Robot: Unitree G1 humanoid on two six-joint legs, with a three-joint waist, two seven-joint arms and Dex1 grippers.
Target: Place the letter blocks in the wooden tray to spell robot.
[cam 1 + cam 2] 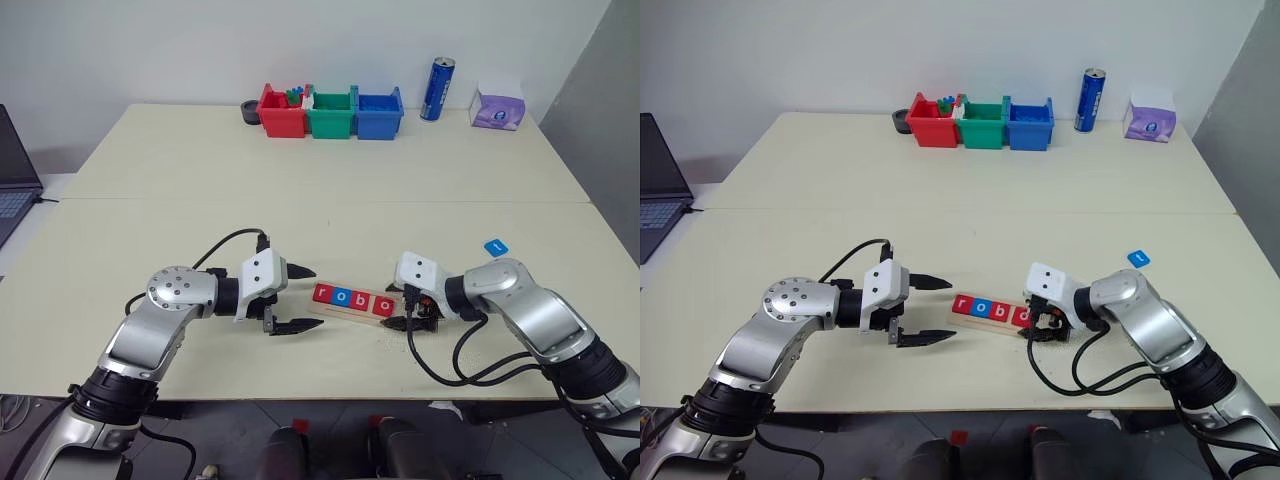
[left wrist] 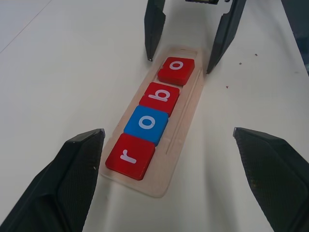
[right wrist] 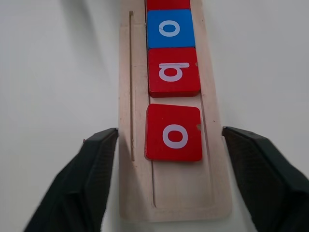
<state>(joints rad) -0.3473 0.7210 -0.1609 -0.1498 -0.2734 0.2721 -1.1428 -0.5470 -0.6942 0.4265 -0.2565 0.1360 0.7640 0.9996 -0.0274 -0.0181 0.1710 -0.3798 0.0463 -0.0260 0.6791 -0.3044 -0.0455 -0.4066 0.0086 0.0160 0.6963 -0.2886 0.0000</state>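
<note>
The wooden tray [image 1: 352, 314] lies near the table's front edge, and in it four letter blocks read r, o, b, o. They are a red r [image 2: 130, 155], a blue o [image 2: 146, 123], a red b [image 2: 160, 98] and a red o [image 3: 174, 132]. The tray's right end slot [image 3: 186, 193] is bare. Another blue letter block [image 1: 496, 246] lies on the table to the right, beyond my right arm. My right gripper [image 3: 170, 131] is open, its fingers straddling the tray on either side of the last red o. My left gripper [image 1: 314, 297] stands open at the tray's left end, holding nothing.
At the far edge stand a red bin [image 1: 282, 112], a green bin [image 1: 331, 113] and a blue bin [image 1: 380, 113]. A blue can [image 1: 437, 88] and a purple tissue box [image 1: 498, 105] are to their right. A laptop [image 1: 12, 180] sits at the far left.
</note>
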